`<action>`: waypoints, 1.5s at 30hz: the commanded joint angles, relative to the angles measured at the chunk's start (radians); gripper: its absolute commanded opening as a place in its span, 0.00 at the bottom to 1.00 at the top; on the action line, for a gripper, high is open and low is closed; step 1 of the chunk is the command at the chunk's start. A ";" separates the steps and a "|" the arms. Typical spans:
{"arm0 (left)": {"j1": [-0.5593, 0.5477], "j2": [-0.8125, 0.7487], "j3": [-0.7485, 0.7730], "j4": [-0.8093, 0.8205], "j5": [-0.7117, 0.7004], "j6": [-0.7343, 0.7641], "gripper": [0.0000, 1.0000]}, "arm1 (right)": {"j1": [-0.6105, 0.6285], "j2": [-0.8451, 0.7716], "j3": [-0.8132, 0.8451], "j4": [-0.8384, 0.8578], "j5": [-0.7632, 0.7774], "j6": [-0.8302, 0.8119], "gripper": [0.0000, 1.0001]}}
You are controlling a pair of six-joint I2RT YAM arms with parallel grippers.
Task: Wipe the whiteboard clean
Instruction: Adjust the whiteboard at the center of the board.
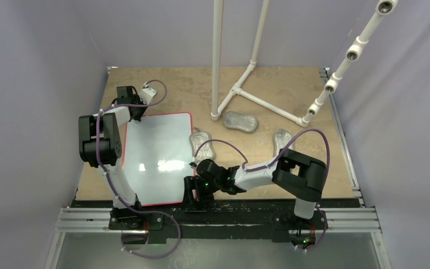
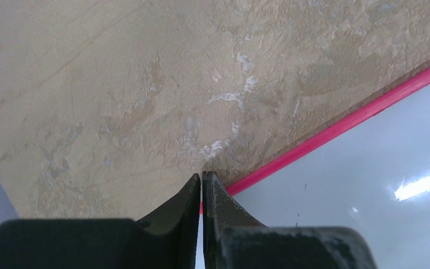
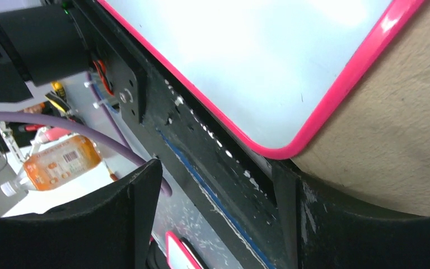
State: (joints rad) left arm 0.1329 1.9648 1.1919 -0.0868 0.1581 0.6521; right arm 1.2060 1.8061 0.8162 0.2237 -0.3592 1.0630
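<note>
The whiteboard (image 1: pixel 157 151) lies flat on the left half of the table, glossy white with a thin red rim. No scribbles show on it, only glare and a few tiny dark specks. My left gripper (image 1: pixel 136 115) is at its far left corner. In the left wrist view the left gripper (image 2: pixel 202 176) is shut with nothing between its fingers, its tips right over the red rim of the whiteboard (image 2: pixel 369 185). My right gripper (image 1: pixel 191 193) is at the board's near right corner. There the right gripper (image 3: pixel 215 188) stands open, spanning the black table edge just below the whiteboard (image 3: pixel 246 61).
Three silvery oval pads (image 1: pixel 241 121) (image 1: pixel 203 143) (image 1: pixel 283 140) lie right of the board. A white pipe frame (image 1: pixel 241 89) stands at the back. A black rail (image 3: pixel 201 134) runs along the table's near edge. Low between the right fingers is a small pink-rimmed thing (image 3: pixel 180 253) that I cannot identify.
</note>
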 commanded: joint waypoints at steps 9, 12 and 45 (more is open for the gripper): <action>0.017 0.046 -0.055 -0.272 -0.012 0.022 0.04 | -0.045 -0.095 -0.049 0.219 0.212 0.216 0.72; 0.017 0.050 -0.051 -0.281 -0.011 0.027 0.03 | -0.045 -0.080 -0.080 0.324 0.211 0.287 0.71; 0.033 0.043 -0.017 -0.350 0.016 0.071 0.00 | 0.052 -0.116 -0.175 0.466 0.557 0.598 0.27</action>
State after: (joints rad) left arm 0.1509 1.9663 1.2171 -0.1436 0.1612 0.7246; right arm 1.2610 1.8046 0.6876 0.4534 -0.0368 1.6302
